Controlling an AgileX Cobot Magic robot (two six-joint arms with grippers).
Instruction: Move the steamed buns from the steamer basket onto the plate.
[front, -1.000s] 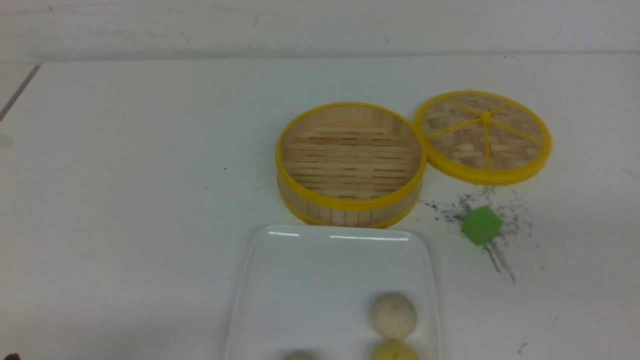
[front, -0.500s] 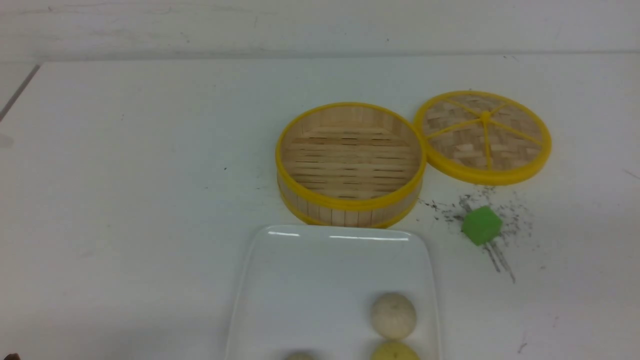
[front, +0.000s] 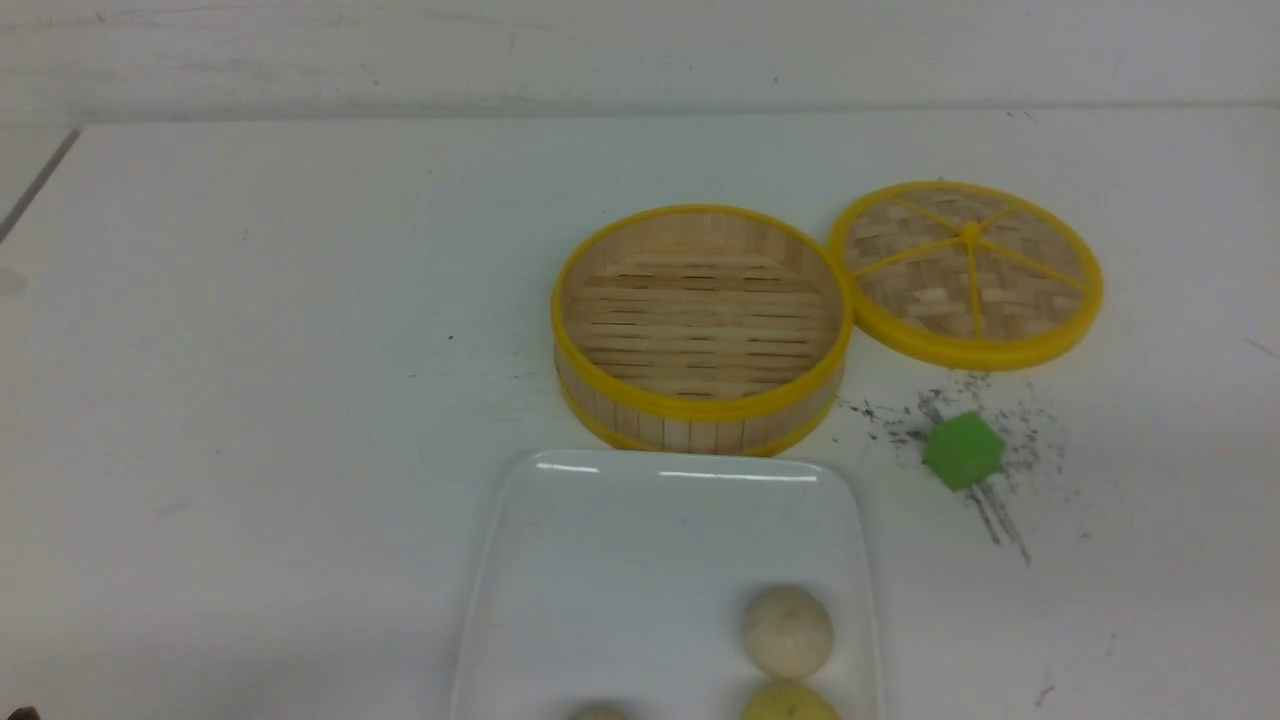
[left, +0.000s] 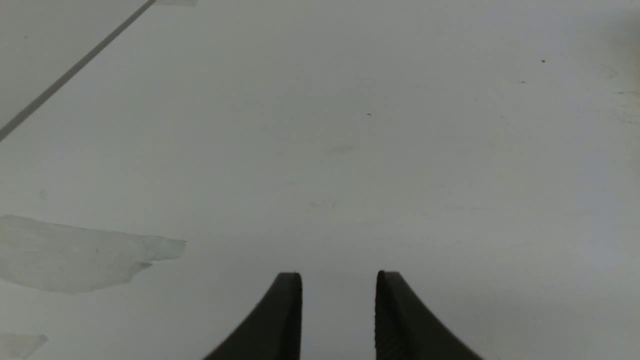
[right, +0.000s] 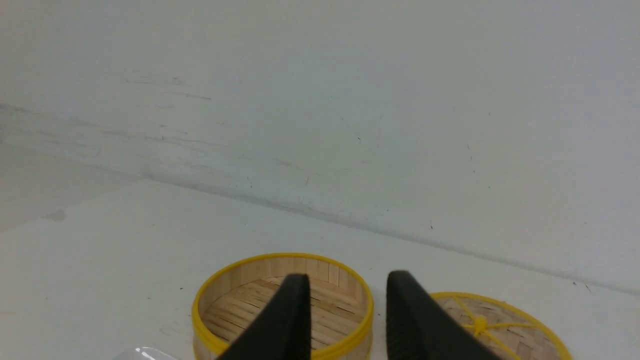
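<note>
So here's where things sit from my side. My left hand (left: 339, 300) hangs over a bare patch of white tabletop (left: 350, 150), fingers (left: 285, 320) spread apart with nothing between them, just a smudgy stain off to one side of it. My right hand (right: 347, 305) is also parted and holding nothing, raised and looking out over the far side of the tabletop toward the wall.

Just beyond my right hand is the steamer basket (right: 282, 300), and you can see straight down to the slatted floor, no buns in it. In the front view the steamer basket (front: 700, 325) sits about mid-tabletop, and its woven lid (front: 968, 272) lies flat just beside it, rim nearly touching the basket's rim.

The plate (front: 600, 560) is right in front of the basket, on the side closer to me, its far edge just about tucked under the basket's wall. The steamed buns (front: 787, 630) are on the plate: one off-white one in full view, a pale yellow one (front: 790, 703) right next to it at the frame edge, and a third (front: 598, 713) barely peeking in.

There's also a green cube (front: 963, 451) on the tabletop near the lid, sitting in a scatter of dark specks.
</note>
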